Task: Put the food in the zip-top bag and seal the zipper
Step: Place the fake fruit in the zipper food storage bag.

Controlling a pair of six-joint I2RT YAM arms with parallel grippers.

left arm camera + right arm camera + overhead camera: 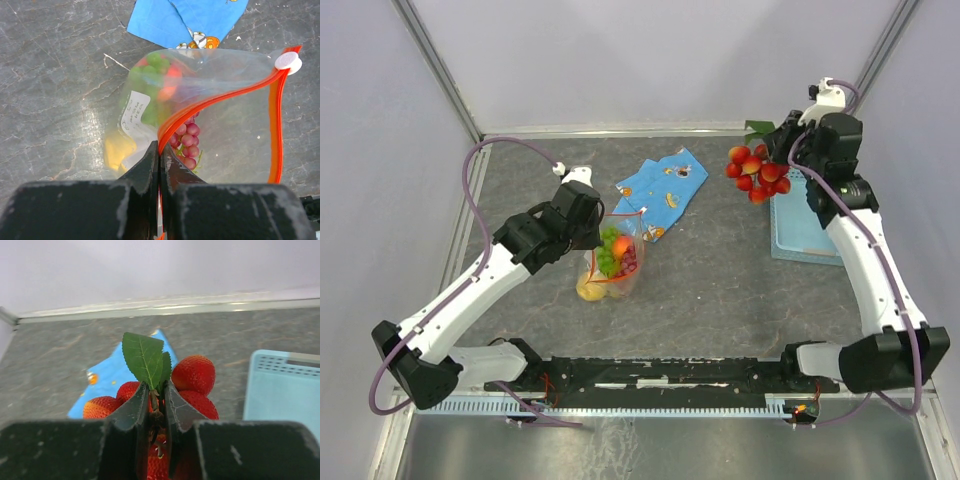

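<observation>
Loading: red toy strawberry bunch [758, 172] clamped in right gripper [157, 392], upper right; red-orange zipper [220, 99] of clear plastic bag [612, 262] pinched by left gripper [159, 149]; next, delivery into mouth.

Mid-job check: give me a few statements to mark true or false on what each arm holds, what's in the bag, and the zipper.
1. The left arm's jaws are shut on the zipper of the zip-top bag. True.
2. The strawberries lie inside the bag. False: they hang outside it, clamped at the stem in the right arm's jaws.
3. Purple grapes are inside the bag. True.
4. The zipper is sealed end to end. False: the mouth gapes open, with the white slider at its far end.
</observation>
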